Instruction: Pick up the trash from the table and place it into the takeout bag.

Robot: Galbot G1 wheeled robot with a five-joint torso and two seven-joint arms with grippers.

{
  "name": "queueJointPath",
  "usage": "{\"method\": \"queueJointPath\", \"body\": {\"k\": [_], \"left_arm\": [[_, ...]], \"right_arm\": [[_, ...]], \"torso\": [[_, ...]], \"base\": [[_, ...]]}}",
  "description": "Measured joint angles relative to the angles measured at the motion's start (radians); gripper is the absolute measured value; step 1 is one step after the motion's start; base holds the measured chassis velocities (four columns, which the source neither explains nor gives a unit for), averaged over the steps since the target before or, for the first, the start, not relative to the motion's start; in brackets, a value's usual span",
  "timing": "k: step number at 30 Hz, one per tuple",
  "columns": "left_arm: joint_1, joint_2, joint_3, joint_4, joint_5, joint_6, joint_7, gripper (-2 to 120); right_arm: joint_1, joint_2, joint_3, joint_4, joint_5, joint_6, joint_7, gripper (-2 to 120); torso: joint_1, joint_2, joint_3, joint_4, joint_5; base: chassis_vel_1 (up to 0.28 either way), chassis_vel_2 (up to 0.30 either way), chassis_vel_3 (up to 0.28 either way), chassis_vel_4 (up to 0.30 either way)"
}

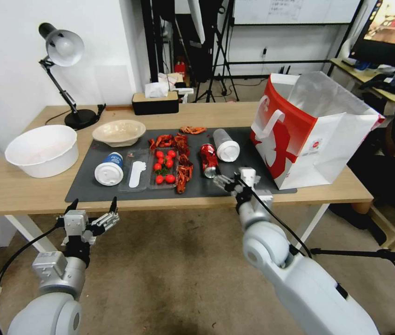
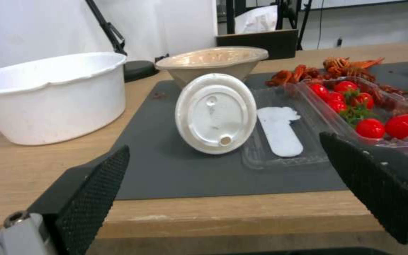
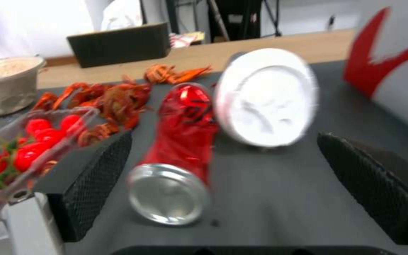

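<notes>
Your right gripper [image 1: 229,181] sits at the near edge of the dark-grey mat [image 1: 85,179], fingers spread wide and holding nothing. The crushed red can [image 3: 178,156] lies on its side just ahead, silver end toward you. It lines up nearer the one finger than the middle of the gap, so my guess is you're lining up on it and need a slight shift before closing.

The white-lidded cup [image 1: 225,145] lies on the mat just beside the can, on its takeout-bag side, lid toward you. They're close, so a wide approach could nudge the cup and set it rolling.

The takeout bag [image 1: 313,135] stands upright past the mat's right end, mouth open upward. It's near the can, which likely makes the can a sensible first pick for that arm.

Your left gripper [image 1: 91,217] hangs slightly above and in front of the table [image 1: 20,190] edge, off the mat's left end. It's spread and empty, apparently waiting. It faces the white-lidded blue tub [image 2: 216,113], tipped on its side on the mat. Behind the tub sits the beige paper bowl [image 1: 119,132]. Beside it, toward the can, is a clear tray of tomatoes [image 1: 164,166].
</notes>
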Motion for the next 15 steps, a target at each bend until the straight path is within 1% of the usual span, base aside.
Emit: {"method": "queueJointPath", "body": {"k": [3,7,8,9,11,12,13,15], "left_arm": [[0.000,-0.004,-0.007,0.004,0.000,-0.003,0.000,100],[0.000,-0.006,-0.008,0.006,0.000,-0.006,0.000,100],[0.000,-0.008,-0.009,0.008,0.000,-0.009,0.000,100],[0.000,-0.008,-0.009,0.008,0.000,-0.009,0.000,100],[0.000,-0.009,-0.009,0.009,0.001,-0.011,0.000,100],[-0.001,-0.009,-0.010,0.009,0.001,-0.012,0.000,100],[-0.001,-0.009,-0.010,0.009,0.001,-0.012,0.000,100],[-0.001,-0.009,-0.011,0.010,0.001,-0.015,0.000,100]], "right_arm": [[0.041,0.019,-0.035,-0.031,0.032,-0.010,0.015,98],[0.052,0.030,-0.046,-0.044,0.040,-0.016,0.027,97],[0.062,0.043,-0.061,-0.062,0.051,-0.031,0.047,93],[0.062,0.043,-0.061,-0.062,0.051,-0.031,0.047,93],[0.071,0.052,-0.073,-0.076,0.059,-0.040,0.057,89],[0.075,0.058,-0.079,-0.085,0.065,-0.044,0.067,84],[0.075,0.058,-0.079,-0.085,0.065,-0.044,0.067,84],[0.082,0.065,-0.083,-0.094,0.069,-0.048,0.075,78]], "torso": [[0.000,0.000,0.000,-0.0001,0.0001],[0.000,0.000,0.000,0.0000,0.0001],[0.000,0.000,0.000,-0.0001,0.0001],[0.000,0.000,0.000,-0.0001,0.0001],[0.000,0.000,0.000,0.0000,0.0001],[0.000,0.000,0.000,-0.0001,0.0001],[0.000,0.000,0.000,-0.0001,0.0001],[0.000,0.000,0.000,0.0000,0.0001]], "base": [[0.000,0.000,0.000,0.000],[0.000,0.000,0.000,0.000],[0.000,0.000,0.000,0.000],[0.000,0.000,0.000,0.000],[0.000,0.000,0.000,0.000],[0.000,0.000,0.000,0.000],[0.000,0.000,0.000,0.000],[0.000,0.000,0.000,0.000]]}}
